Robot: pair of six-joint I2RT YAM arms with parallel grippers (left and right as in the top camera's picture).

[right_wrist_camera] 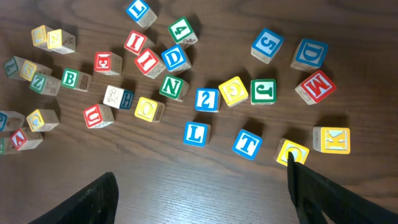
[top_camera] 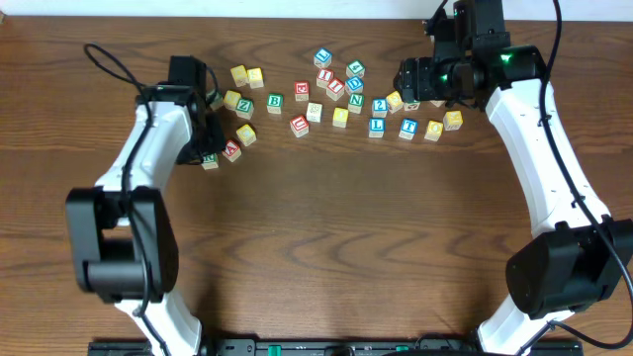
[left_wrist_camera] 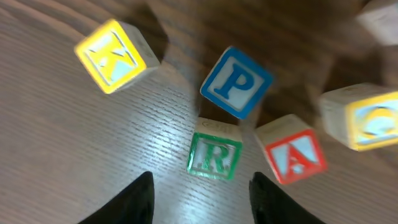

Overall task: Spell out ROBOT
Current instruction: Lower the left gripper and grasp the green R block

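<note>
Nearest lens: left gripper (left_wrist_camera: 205, 205), jaws spread, holding nothing. Green R block (left_wrist_camera: 214, 155) sits on counter (left_wrist_camera: 74, 143) just ahead, lined up between the fingers.

Risk: red A block (left_wrist_camera: 292, 155) crowds R's right side and blue P block (left_wrist_camera: 236, 81) is just behind. A descending finger could clip A and skew R.

Right gripper (right_wrist_camera: 211, 199) wide open, empty, above the scatter, blue T block (right_wrist_camera: 247, 144) below it.

Left wrist view is blurred. Yellow block (right_wrist_camera: 292, 151) beside T reads O or C; cannot tell. Overhead: arm hides the left fingers.
</note>
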